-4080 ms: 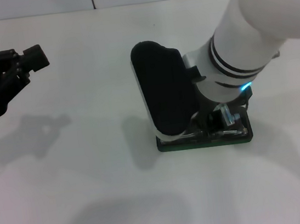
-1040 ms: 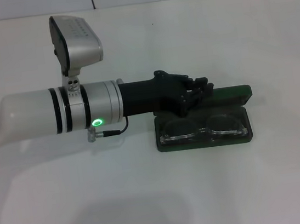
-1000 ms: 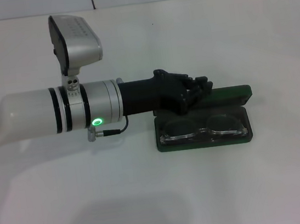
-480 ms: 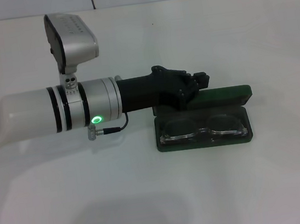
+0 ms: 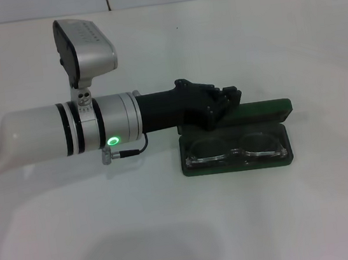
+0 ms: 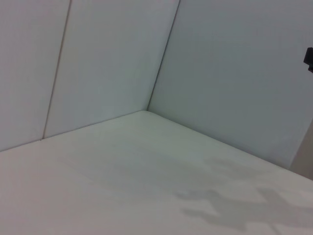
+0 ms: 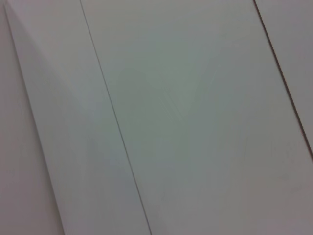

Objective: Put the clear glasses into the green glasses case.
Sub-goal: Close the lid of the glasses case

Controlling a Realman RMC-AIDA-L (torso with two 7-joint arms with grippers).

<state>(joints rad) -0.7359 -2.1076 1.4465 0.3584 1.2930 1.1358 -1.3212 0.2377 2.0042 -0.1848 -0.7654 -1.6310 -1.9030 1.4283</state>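
- Glasses case first: the green glasses case (image 5: 236, 154) lies open on the white table (image 5: 187, 231), right of centre in the head view, its lid (image 5: 258, 111) folded back toward the upper side of the frame.
- The clear glasses (image 5: 235, 147) lie inside the lower half of the case, both lenses side by side and faint against the dark lining.
- The left gripper (image 5: 229, 99) reaches in from the left edge on a long white arm with a green light, and sits just above the case's upper left part, at the lid.
- Its black fingers (image 5: 232, 94) look drawn close together, with nothing seen between them.
- Whether they touch the lid cannot be told.
- The right gripper shows in no view.
- Both wrist views show only pale wall panels and bare surface, save for a small black part at the right edge of the left one.
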